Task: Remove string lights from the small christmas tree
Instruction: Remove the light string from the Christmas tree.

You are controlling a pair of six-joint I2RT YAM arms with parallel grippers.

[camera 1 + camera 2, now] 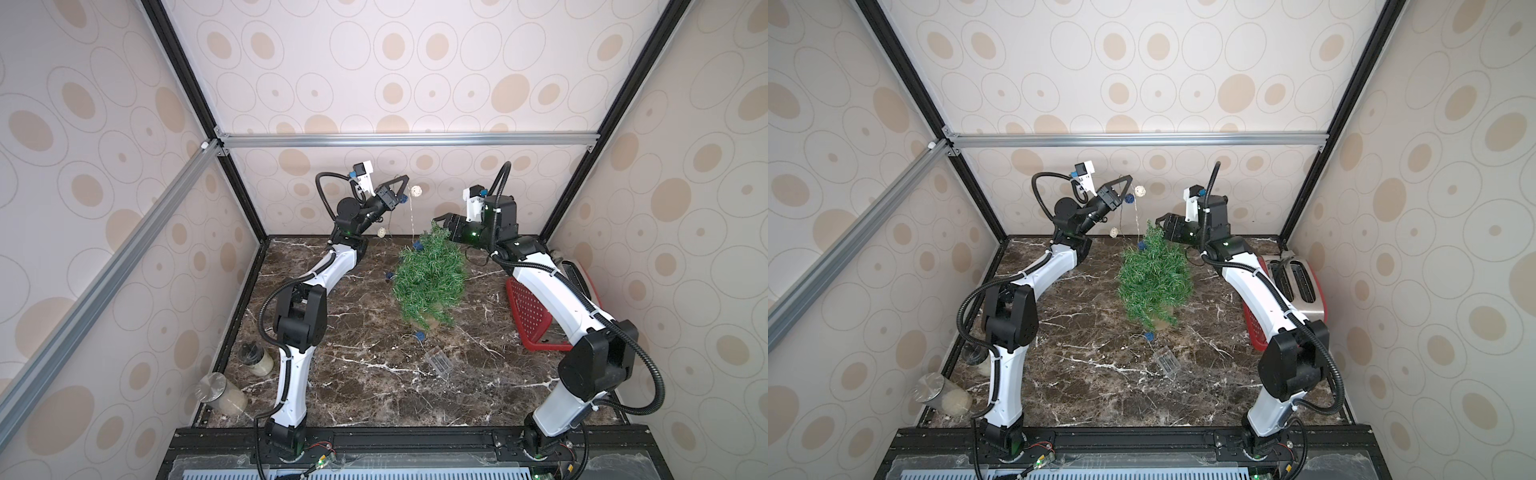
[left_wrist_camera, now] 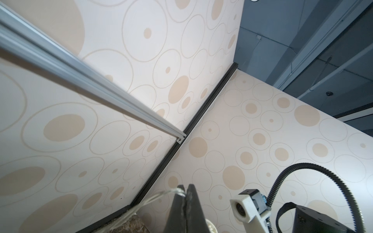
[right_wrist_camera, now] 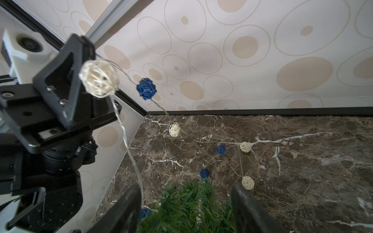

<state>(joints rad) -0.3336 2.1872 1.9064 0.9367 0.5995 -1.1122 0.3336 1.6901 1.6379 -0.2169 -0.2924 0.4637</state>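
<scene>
Lab test booth: patterned panels on aluminium framing, marble-look tabletop.

Both top views are looking down from high over the near edge, sharing the whole table. The left wrist camera is peering up past the left gripper at the far right wall corner. The right wrist camera is facing left, close over the small christmas tree, sharing the string lights with them.
</scene>
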